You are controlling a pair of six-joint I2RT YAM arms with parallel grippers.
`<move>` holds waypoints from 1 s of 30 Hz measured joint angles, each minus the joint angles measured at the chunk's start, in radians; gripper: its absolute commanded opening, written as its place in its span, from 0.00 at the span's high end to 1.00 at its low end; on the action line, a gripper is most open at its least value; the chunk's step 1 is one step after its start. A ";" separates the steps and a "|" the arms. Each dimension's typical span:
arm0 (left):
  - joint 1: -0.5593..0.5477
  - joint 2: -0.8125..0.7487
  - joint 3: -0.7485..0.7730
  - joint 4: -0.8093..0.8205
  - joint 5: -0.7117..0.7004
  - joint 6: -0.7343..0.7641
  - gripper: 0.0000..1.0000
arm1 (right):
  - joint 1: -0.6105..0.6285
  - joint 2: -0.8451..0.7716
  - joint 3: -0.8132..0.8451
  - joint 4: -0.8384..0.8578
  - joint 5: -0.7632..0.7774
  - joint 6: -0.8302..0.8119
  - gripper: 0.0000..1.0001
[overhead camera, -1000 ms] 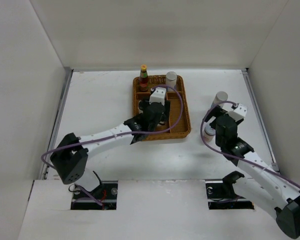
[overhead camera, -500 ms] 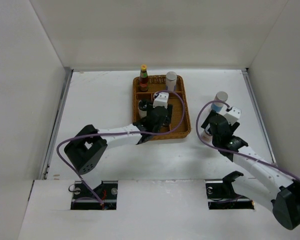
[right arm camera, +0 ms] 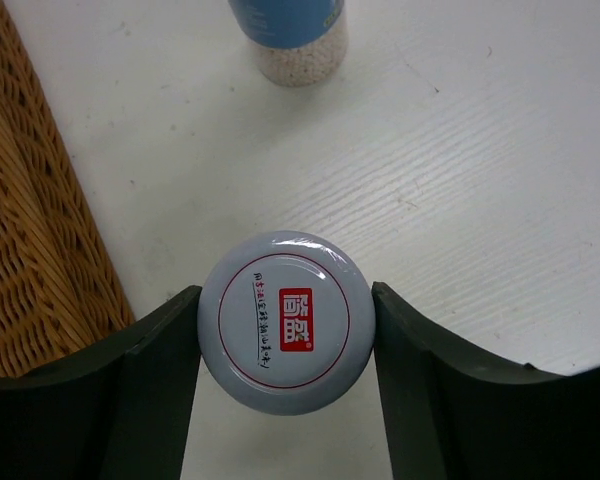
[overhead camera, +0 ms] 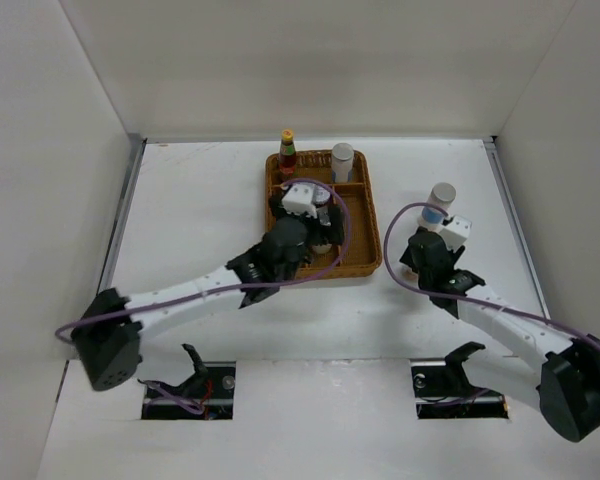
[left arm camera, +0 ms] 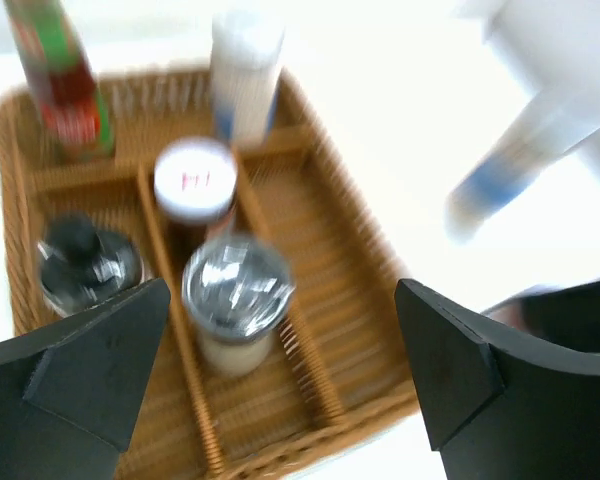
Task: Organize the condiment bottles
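The wicker tray point(left arm camera: 352, 262) holds a red sauce bottle point(left arm camera: 62, 92), a white shaker point(left arm camera: 244, 70), a white-lidded jar point(left arm camera: 194, 181), a silver-lidded jar point(left arm camera: 236, 293) and a black-capped jar point(left arm camera: 81, 262). My left gripper point(left arm camera: 280, 370) hangs open above the tray's near end, with nothing between its fingers. My right gripper point(right arm camera: 283, 300) is shut on a spice jar point(right arm camera: 284, 322) with a white, red-logo lid, standing on the table right of the tray. A blue-labelled shaker point(right arm camera: 290, 35) stands just beyond it. From above, the right gripper point(overhead camera: 427, 243) hides that jar.
The tray point(overhead camera: 372, 262) sits at the table's back centre, with the sauce bottle point(overhead camera: 287, 157) and white shaker point(overhead camera: 342, 160) in its far compartments. The blue-labelled shaker point(overhead camera: 441, 198) stands right of it. White walls enclose the table on three sides.
My left gripper opened wide and drew back over the tray, leaving the silver-lidded jar standing. My right gripper came down nearer the tray and closed round the white-lidded jar.
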 measured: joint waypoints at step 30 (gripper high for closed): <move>0.298 -0.620 -0.591 0.080 -0.241 -0.175 0.00 | 0.079 0.704 0.686 0.246 -0.224 -0.251 0.63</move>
